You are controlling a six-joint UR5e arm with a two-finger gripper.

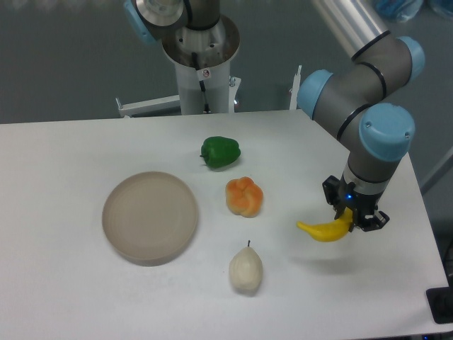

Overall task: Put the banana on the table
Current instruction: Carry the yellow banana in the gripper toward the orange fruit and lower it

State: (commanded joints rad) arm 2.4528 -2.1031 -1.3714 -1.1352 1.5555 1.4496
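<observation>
The bright yellow banana (327, 229) hangs at the right side of the white table (64, 290), lifted a little above the surface with a faint shadow below it. My gripper (351, 217) is shut on the banana's right end, pointing down from the arm's blue-capped wrist. The banana's left tip points toward the middle of the table.
A round beige plate (150, 216) lies at the left centre. A green pepper (220, 151), an orange lobed pepper (244, 196) and a pale cream pear (245, 268) stand in a line down the middle. The table's right edge is close to the gripper.
</observation>
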